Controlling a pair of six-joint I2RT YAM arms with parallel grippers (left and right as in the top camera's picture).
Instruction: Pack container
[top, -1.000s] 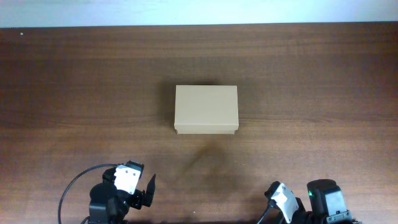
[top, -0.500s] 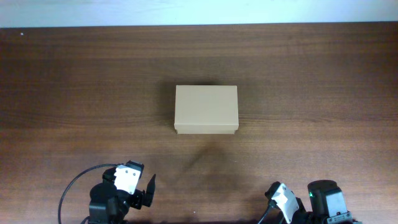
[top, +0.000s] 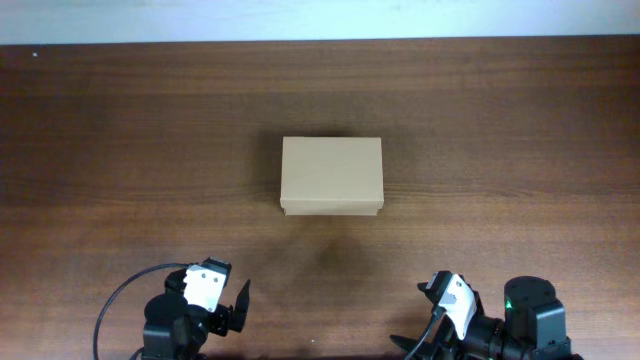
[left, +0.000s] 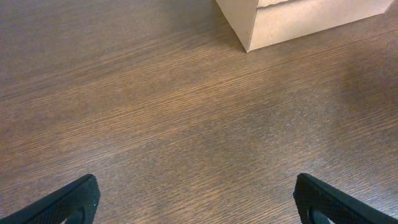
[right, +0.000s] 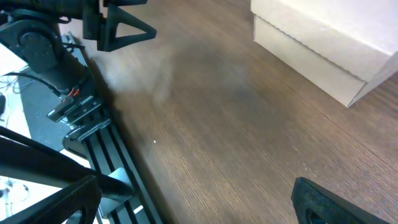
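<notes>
The left claw (left: 196, 190) and right claw (right: 193, 186) both gape wide, empty; the shut container (top: 331, 176) sits well ahead. I'd hook its lid (right: 323, 31) gently at the near edge, bracing it with the other.

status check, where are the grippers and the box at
Left gripper open, empty. Right gripper open, empty. Plain brown cardboard box lid shut, untouched. Nothing in the way.
</notes>
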